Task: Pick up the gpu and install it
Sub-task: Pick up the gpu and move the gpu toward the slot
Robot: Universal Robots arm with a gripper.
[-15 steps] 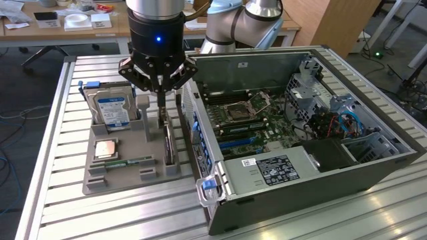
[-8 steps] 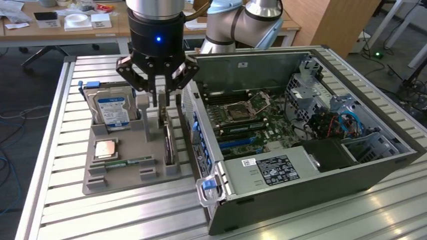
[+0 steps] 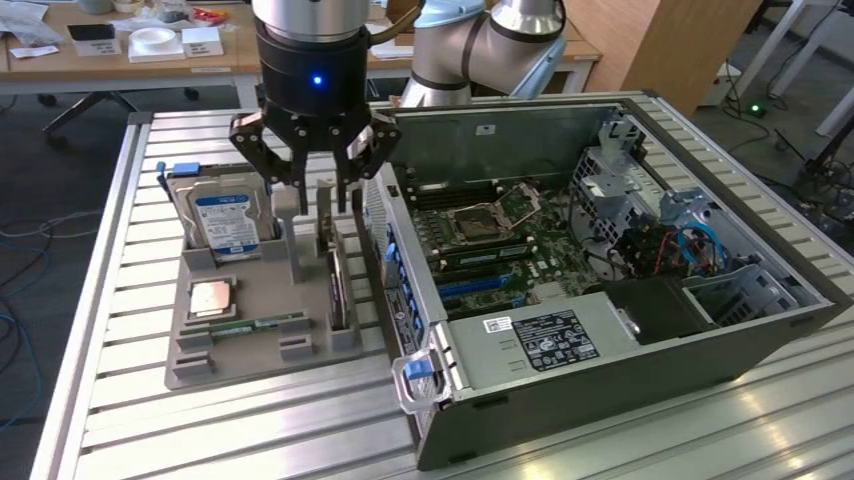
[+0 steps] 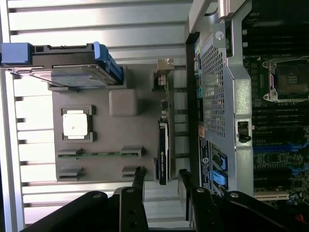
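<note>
The gpu (image 3: 335, 285) (image 4: 163, 145) is a thin green card standing on edge in a slot at the side of the grey tray (image 3: 260, 362) (image 4: 99, 130) nearest the computer case. Its silver bracket (image 4: 164, 72) is at one end. My gripper (image 3: 323, 200) (image 4: 161, 178) hangs just above the card's other end. It is open, with one dark finger (image 4: 139, 176) on each side of the card's line. Nothing is held.
The tray also holds a silver hard drive with a blue-white label (image 3: 224, 220) (image 4: 72, 72), a CPU (image 3: 214, 298) (image 4: 76, 123) and a narrow RAM stick (image 3: 254, 326) (image 4: 99, 154). The open computer case (image 3: 601, 250) (image 4: 231, 96) lies beside it, its motherboard with blue slots (image 3: 474, 285) exposed.
</note>
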